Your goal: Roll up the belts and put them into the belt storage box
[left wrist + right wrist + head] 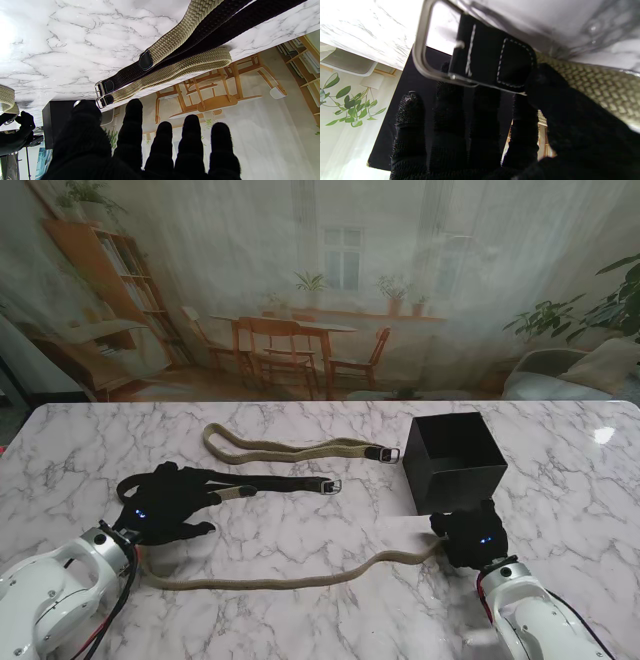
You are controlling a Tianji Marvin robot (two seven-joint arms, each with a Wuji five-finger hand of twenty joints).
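Step in hand looks like starting the roll on the nearest khaki belt [270, 582]: my right hand [472, 541] is closed on its buckle end [470, 57] just by the black storage box [455, 458], rest trailing left, unrolled. My left hand [165, 502] rests flat, fingers spread, holding nothing, over the dark belt's [285, 481] end; a second khaki belt [290, 446] lies farther off. Next I'd curl the stiff metal-and-leather buckle inward and wind the woven, floppy webbing tight before dropping it in the rigid square box.
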